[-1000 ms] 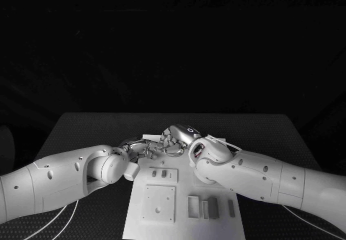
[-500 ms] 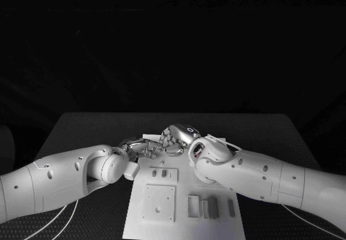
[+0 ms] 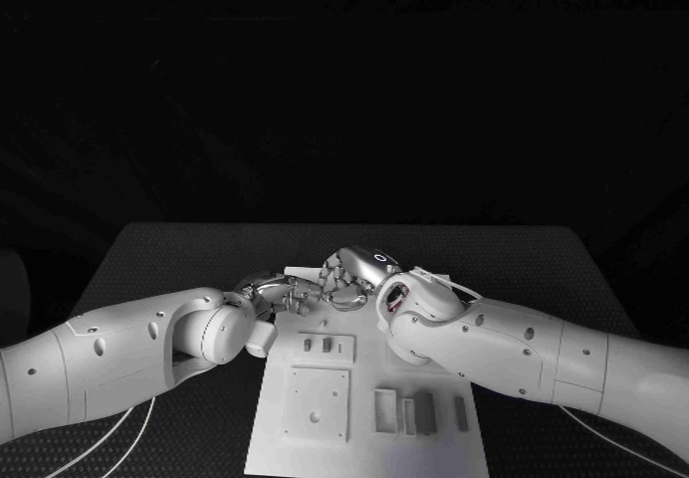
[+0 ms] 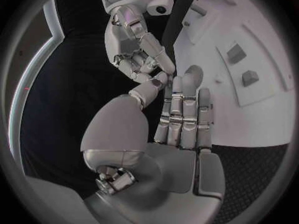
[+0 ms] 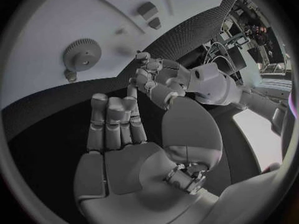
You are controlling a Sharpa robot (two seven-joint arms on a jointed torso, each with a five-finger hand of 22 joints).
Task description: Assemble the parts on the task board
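**A:** Head view first. Both hands are bunched together over the far end of the task board. The left hand and right hand are practically touching, fingers toward each other. Can't tell from here whether either one has anything in it.

**B:** And the parts?

**A:** On the near side of the hands, toward the robot: two small parts standing in a raised square plate, then a bigger plate with holes, and beside that two open trays and two solid blocks.

**B:** Left wrist view help?

**A:** Some. The left hand has its fingers straight and side by side, lying flat just above the board, nothing between them. The right hand sits just past its fingertips, fingers curled inward. Whether it pinches something, I can't tell.

**B:** Right wrist view?

**A:** The right hand shows its fingers close together and bent forward, no part visible in them. Just beyond its fingertips is a gear lying flat on the board, with a small round piece right beside it. Neither hand touches the gear. Two small blocks stand further out.
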